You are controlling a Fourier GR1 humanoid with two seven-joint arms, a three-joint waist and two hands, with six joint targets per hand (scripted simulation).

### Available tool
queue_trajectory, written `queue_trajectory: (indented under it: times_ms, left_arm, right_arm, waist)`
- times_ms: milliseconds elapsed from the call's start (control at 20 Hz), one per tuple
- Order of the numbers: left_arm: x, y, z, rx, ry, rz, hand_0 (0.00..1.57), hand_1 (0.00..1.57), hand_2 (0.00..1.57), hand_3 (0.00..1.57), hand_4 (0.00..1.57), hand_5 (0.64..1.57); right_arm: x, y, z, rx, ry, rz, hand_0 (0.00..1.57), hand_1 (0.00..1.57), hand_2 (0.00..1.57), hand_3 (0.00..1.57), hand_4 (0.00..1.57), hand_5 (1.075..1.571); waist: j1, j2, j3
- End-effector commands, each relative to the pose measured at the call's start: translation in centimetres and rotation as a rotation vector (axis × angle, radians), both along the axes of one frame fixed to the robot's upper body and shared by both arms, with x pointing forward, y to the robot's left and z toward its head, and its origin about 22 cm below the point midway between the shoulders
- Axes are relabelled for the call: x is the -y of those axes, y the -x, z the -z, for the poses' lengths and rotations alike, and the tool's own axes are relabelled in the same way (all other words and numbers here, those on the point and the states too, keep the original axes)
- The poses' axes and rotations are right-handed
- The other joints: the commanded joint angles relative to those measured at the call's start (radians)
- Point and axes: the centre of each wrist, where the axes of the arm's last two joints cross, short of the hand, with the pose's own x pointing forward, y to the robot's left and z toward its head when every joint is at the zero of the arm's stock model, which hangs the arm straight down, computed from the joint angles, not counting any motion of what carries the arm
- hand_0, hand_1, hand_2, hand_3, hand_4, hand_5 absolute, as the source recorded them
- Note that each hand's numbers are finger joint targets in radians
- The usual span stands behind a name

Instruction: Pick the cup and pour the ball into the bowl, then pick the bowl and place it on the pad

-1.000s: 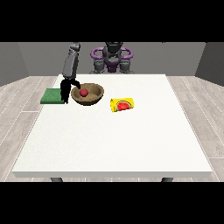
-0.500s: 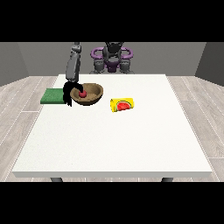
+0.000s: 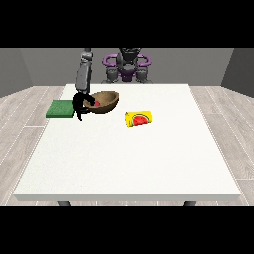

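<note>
A brown bowl (image 3: 105,101) is at the table's back left, tilted, with its right side raised. A red ball (image 3: 97,102) lies inside it. The black hand at the view's left (image 3: 79,105) is on the bowl's left rim, fingers curled over the edge. Just left of that hand, a green pad (image 3: 61,108) lies flat on the table. A yellow cup (image 3: 139,119) with a red mark rests on its side, to the right of the bowl and nearer the camera. No hand shows at the view's right.
The white table (image 3: 129,163) spreads wide toward the camera. The robot's torso (image 3: 127,66) stands behind the far edge. The grey forearm (image 3: 83,77) slants down from above the bowl's left side.
The hand has closed on the bowl's left rim, and the bowl has tipped and risen slightly from where it sat flat. The cup and pad have not moved.
</note>
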Motion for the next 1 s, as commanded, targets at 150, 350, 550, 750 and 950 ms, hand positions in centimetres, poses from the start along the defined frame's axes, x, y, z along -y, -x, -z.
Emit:
queue_trajectory:
  times_ms: [150, 350, 550, 750, 950]
  left_arm:
    - [-1.5, -0.4, 2.4, -0.061, 0.024, -0.006, 0.0, 0.0, 0.0, 0.0, 1.19, 1.526]
    - [-2.8, -0.3, 3.0, -0.1, 0.033, -0.04, 0.0, 0.0, 0.0, 0.0, 1.2, 1.534]
    - [-4.7, 0.2, 3.8, -0.12, 0.034, -0.085, 0.0, 0.0, 0.0, 0.0, 1.2, 1.537]
    - [-5.5, 0.5, 6.0, -0.162, 0.042, -0.136, 0.0, 0.0, 0.0, 0.0, 1.2, 1.541]
    - [-8.2, 1.6, 6.8, -0.138, 0.042, -0.176, 0.0, 0.0, 0.0, 0.0, 1.21, 1.545]
  right_arm:
    - [7.1, 2.1, -2.4, -0.327, 0.172, 0.165, 1.57, 1.57, 1.57, 1.25, 1.01, 1.546]
    - [9.1, 1.9, -5.0, -0.379, 0.187, 0.147, 1.57, 1.57, 1.57, 1.04, 1.03, 1.556]
    - [10.8, 0.9, -8.8, -0.414, 0.223, 0.12, 1.57, 1.57, 1.57, 0.87, 1.06, 1.556]
    - [14.7, 1.2, -13.9, -0.489, 0.276, 0.092, 1.57, 1.57, 1.57, 0.68, 1.09, 1.568]
    - [14.8, -0.3, -17.3, -0.43, 0.241, 0.081, 1.57, 1.57, 1.57, 0.57, 1.09, 1.564]
  waist:
    - [-0.021, -0.021, 0.0236]
    - [-0.066, -0.059, 0.0248]
    - [-0.102, -0.075, 0.0262]
    - [-0.143, -0.116, 0.0302]
    - [-0.179, -0.101, 0.0312]
